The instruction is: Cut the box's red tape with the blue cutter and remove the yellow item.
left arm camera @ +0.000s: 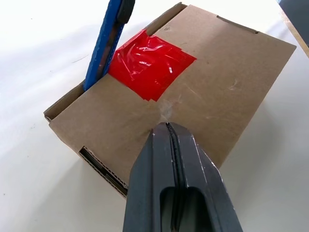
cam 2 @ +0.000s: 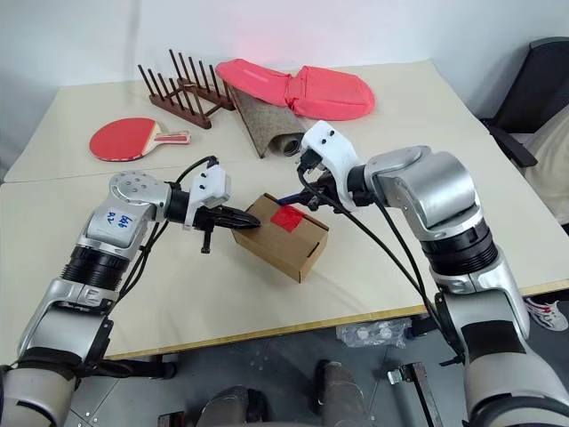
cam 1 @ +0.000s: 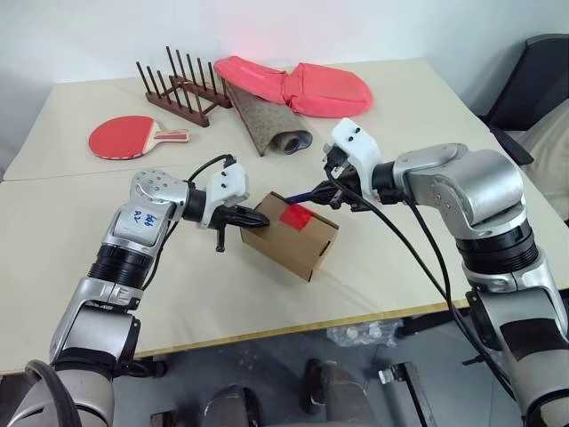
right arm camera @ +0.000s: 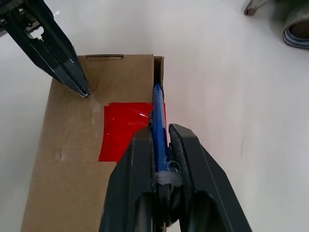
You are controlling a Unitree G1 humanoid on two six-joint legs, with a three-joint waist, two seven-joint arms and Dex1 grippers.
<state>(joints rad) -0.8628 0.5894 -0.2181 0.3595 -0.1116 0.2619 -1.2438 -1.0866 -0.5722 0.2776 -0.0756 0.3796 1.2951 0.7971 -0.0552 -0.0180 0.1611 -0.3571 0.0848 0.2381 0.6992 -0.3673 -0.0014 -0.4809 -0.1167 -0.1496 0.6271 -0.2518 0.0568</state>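
2 grippers meet at the box near the desk's front edge. Left gripper, shut and empty, presses the lid; right gripper clamps the blue cutter, tip in the flap seam beside the red tape. Risk: the unclamped box may slide, or the blade may skip. Pale desk, white wall; yellow item hidden.

We see a pale cream table made of two tops pushed together, a seam running across its left side. A plain white wall stands behind the far edge. To the far right sits a dark chair. Grey floor shows beneath the near edge.
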